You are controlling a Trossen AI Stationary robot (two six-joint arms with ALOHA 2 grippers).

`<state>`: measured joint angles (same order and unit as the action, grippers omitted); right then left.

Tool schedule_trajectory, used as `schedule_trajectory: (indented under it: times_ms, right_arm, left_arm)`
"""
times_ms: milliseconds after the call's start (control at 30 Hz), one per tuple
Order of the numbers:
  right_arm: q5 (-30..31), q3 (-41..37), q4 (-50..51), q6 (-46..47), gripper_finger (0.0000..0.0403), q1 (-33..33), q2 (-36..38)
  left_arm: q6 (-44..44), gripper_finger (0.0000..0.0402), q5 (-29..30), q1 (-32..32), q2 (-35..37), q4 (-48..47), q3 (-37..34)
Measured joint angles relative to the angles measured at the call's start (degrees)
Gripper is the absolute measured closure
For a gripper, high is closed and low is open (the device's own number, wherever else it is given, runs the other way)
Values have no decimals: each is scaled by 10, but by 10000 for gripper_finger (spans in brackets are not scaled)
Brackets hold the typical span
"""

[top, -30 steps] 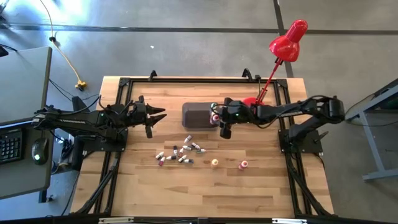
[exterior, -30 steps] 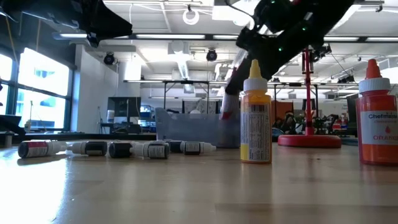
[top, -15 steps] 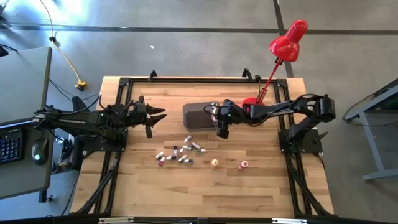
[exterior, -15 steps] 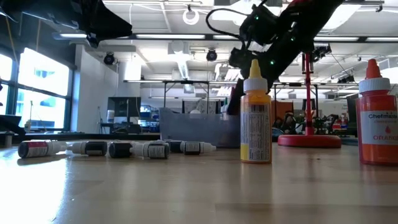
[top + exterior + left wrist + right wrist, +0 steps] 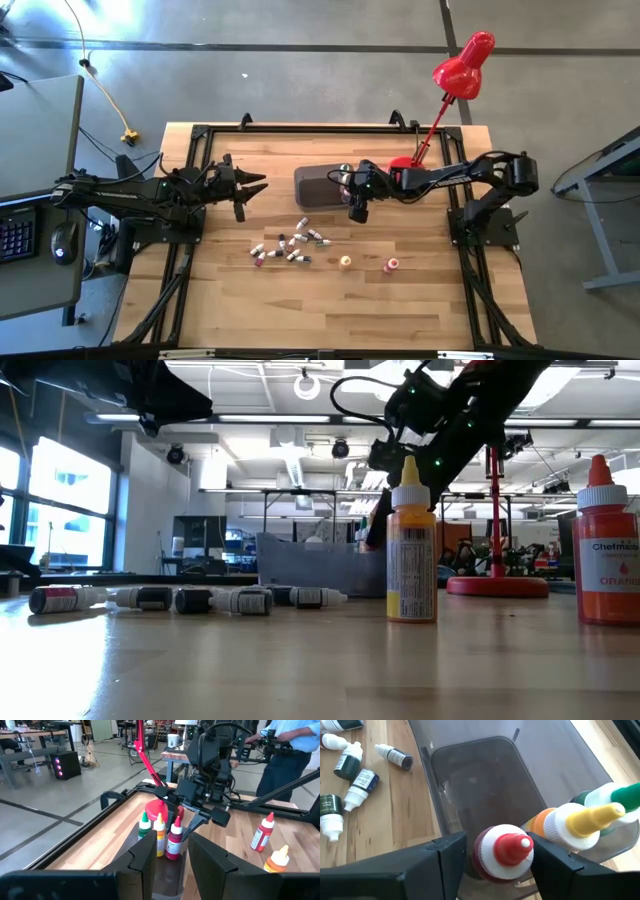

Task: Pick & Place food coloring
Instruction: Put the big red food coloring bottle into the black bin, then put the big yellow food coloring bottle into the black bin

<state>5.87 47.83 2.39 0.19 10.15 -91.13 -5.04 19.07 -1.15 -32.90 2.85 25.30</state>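
From above, the right gripper [image 5: 350, 185] is seen at the right end of the grey bin [image 5: 318, 186], in the middle of the frame. The left gripper [image 5: 255, 185] waits to the left of the bin, well apart from it. A bunch of small food coloring bottles [image 5: 288, 244] lies on the wooden table [image 5: 420, 300] below the bin, with two more standing lower right.

At table height, a yellow bottle [image 5: 411, 550] stands near the middle and an orange bottle [image 5: 606, 550] at the right edge. Small vials lie in a row at lower left.

In the left wrist view, three bottles are seen standing in the bin, a red-capped bottle [image 5: 174, 840] among them. Nothing is held between the left fingers [image 5: 145, 862].

In the right wrist view, the red-capped bottle stands in the bin between the right fingers [image 5: 447, 857]. The fingers look parted, with small gaps beside the cap, so the bottle seems let go.

The placing step looks nearly done. Next, the gripper would need to be lifted straight up, so no bottle is tipped, and another bottle fetched from the table.
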Motion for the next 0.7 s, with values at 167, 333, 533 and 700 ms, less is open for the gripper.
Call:
schedule_trajectory:
  times_ms: [167, 333, 533, 700]
  right_arm:
    - [0, 0, 1, -8, 214, 0, 4]
    - [2, 1, 2, -30, 224, -4, 37]
    - [0, 1, 33, -32, 233, -20, 110]
    - [-65, 2, 105, -70, 233, -48, 172]
  left_arm:
    - [0, 291, 0, 0, 0, 0, 0]
    - [0, 291, 0, 0, 0, 0, 0]
    - [0, 291, 0, 0, 0, 1, 0]
    - [0, 291, -3, 0, 0, 1, 0]
